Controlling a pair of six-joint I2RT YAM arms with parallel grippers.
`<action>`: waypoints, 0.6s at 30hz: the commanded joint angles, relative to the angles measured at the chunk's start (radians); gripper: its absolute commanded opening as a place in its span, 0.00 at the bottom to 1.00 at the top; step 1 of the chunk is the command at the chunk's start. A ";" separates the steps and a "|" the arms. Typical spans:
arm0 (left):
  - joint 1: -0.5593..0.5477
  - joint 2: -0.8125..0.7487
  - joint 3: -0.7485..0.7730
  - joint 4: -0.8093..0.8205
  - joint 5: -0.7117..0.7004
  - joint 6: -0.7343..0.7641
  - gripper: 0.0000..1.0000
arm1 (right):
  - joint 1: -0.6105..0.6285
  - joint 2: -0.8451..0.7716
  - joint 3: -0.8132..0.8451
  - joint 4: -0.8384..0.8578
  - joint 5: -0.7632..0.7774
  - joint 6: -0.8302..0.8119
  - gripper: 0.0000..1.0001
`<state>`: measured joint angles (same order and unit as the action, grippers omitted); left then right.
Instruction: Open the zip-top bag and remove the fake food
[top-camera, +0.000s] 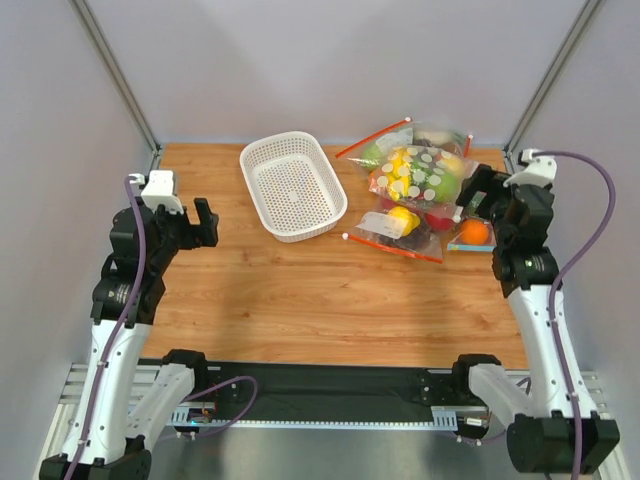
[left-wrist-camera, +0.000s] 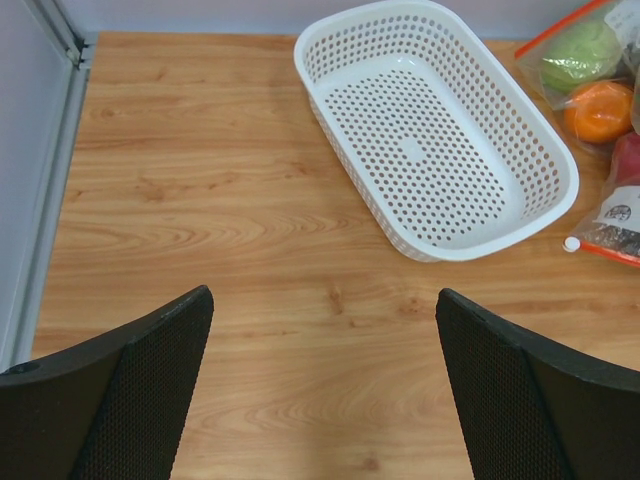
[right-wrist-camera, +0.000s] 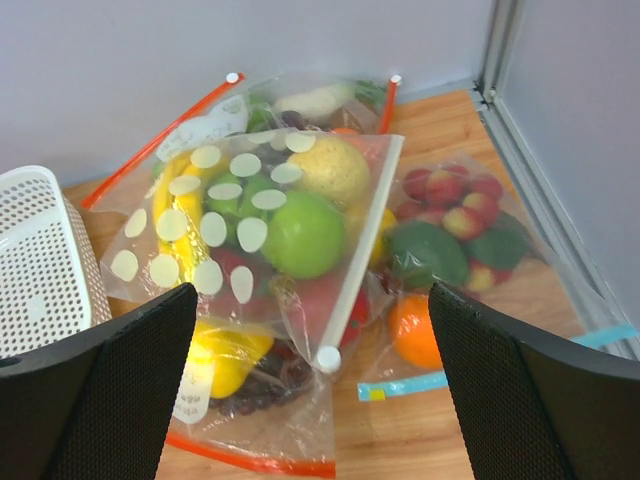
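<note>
We find the zip-top bag (right-wrist-camera: 250, 230), clear with white dots, lying on top of a heap of bags at the far right of the wooden table (top-camera: 300, 300). It is just right of the white basket (left-wrist-camera: 430, 150) and directly ahead of the right gripper (right-wrist-camera: 312, 290), whose jaws are spread wide with nothing between them. Through the plastic we make out the fake food (right-wrist-camera: 280, 220): a yellow banana (right-wrist-camera: 170, 205) along the left side, a green apple (right-wrist-camera: 305, 235) in the middle and a yellowish round fruit (right-wrist-camera: 330, 170) behind it. A second green shape is half hidden under the dots, and a reddish shape low in the bag is too creased over for us to name. A white closure strip (right-wrist-camera: 375, 230) runs down the bag's right edge; we cannot tell whether it is fully sealed. Beneath it lies an undotted bag with a red strip (right-wrist-camera: 240, 390), its near left corner hidden behind a black finger. To the right, a blue-strip bag (right-wrist-camera: 450, 250) holds an orange and red fruits. The left gripper (left-wrist-camera: 322, 296) hovers over bare wood on the left, jaws spread and empty, well apart from the heap. Its camera catches only a sliver of the undotted bags at the right edge.
</note>
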<state>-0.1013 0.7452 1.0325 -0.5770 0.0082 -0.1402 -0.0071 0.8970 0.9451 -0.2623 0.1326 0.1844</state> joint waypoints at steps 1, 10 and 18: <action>0.017 -0.003 -0.006 0.034 0.067 0.019 0.99 | 0.002 0.144 0.130 -0.038 -0.096 -0.005 1.00; 0.040 0.013 -0.025 0.045 0.116 0.016 0.99 | 0.002 0.444 0.190 -0.063 -0.076 0.079 1.00; 0.040 0.023 -0.026 0.043 0.124 0.017 0.99 | -0.017 0.497 0.084 -0.009 -0.169 0.205 1.00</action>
<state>-0.0685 0.7689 1.0088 -0.5579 0.1150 -0.1314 -0.0090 1.3952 1.0660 -0.3168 0.0391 0.3058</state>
